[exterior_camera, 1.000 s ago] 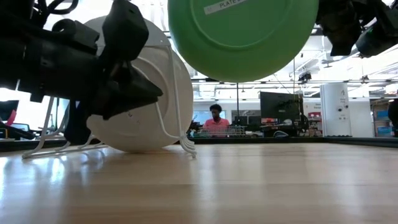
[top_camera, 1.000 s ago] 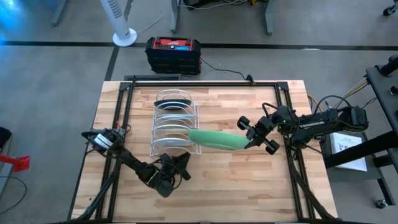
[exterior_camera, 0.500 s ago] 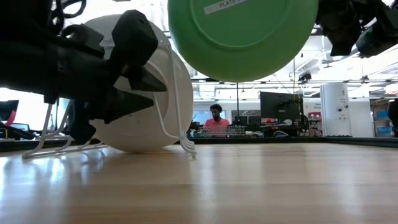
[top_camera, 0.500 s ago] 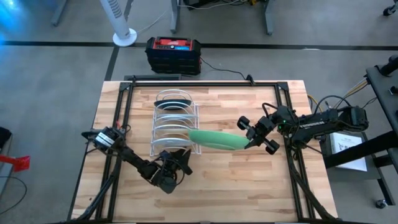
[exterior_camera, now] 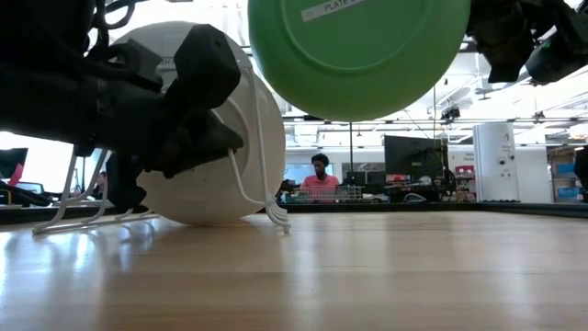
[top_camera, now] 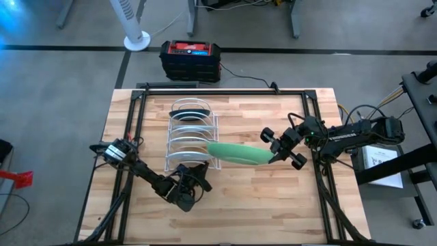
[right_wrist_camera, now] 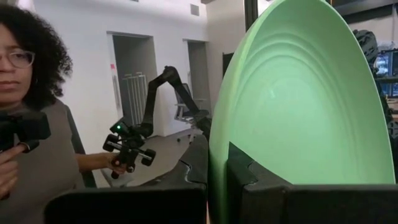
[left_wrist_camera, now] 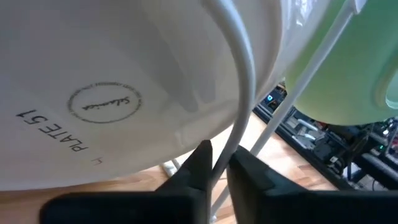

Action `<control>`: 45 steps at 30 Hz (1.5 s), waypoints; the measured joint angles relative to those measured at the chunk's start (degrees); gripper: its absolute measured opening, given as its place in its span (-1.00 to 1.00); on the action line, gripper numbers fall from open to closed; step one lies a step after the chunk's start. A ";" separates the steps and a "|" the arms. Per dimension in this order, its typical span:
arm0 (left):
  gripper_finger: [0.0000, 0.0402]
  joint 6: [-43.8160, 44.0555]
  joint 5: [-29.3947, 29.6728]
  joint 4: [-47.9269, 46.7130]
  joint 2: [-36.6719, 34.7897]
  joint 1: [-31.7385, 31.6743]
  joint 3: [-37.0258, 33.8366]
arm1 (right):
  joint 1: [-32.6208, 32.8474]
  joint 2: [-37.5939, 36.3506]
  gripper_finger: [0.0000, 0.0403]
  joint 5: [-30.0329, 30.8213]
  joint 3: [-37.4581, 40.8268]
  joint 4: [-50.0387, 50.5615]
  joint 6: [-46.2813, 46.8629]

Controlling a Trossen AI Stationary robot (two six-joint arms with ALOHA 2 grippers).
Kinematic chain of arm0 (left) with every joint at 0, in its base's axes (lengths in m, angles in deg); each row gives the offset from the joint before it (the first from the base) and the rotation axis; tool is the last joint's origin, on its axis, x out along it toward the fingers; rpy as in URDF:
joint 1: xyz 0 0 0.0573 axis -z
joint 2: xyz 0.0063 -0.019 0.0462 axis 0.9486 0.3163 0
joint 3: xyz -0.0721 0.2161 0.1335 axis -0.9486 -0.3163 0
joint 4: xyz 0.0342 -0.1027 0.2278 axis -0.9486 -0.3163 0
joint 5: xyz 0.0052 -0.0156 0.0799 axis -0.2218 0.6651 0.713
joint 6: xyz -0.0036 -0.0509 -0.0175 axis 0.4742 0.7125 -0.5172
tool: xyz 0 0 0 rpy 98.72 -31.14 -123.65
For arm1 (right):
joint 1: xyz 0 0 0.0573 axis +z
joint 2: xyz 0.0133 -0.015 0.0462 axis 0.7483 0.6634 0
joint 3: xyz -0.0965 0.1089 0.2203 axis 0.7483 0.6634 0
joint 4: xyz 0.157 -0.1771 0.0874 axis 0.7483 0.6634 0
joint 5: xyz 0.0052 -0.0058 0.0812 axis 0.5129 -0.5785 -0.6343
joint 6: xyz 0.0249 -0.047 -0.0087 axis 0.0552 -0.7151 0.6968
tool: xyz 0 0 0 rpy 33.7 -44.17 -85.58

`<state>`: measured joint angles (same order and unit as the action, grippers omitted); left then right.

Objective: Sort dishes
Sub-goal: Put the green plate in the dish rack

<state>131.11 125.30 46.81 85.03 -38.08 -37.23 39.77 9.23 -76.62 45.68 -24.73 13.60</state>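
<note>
The wooden table is bare along its near and right edges. The white wire rack stands left of centre, a white plate upright in its nearest slot. The light green plate is held edge-on above the table, clamped by the right gripper just beside the rack. The left gripper is closed on a rack wire before the white plate.

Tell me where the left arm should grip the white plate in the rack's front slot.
Grip the white plate by its upper rim, coming from above, probably. It stands on edge in the wire rack, whose wires cross its lower face beside the left gripper, so only the top edge looks free.
</note>
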 joint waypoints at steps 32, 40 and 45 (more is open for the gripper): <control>-0.96 -0.83 -1.74 0.01 -0.02 0.26 0.22 | -5.03 -0.51 -1.00 -6.26 -0.06 3.89 10.35; -0.96 -0.81 -2.72 -0.02 -0.04 0.29 0.22 | -6.74 -2.39 -1.00 -2.79 -1.39 3.50 8.78; -0.96 -0.74 -4.69 0.47 -0.13 0.33 0.22 | -7.71 -1.27 -1.00 -2.95 -5.33 3.70 7.85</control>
<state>130.37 120.61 47.28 84.90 -37.76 -37.02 32.06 7.96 -79.57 40.35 -21.04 21.45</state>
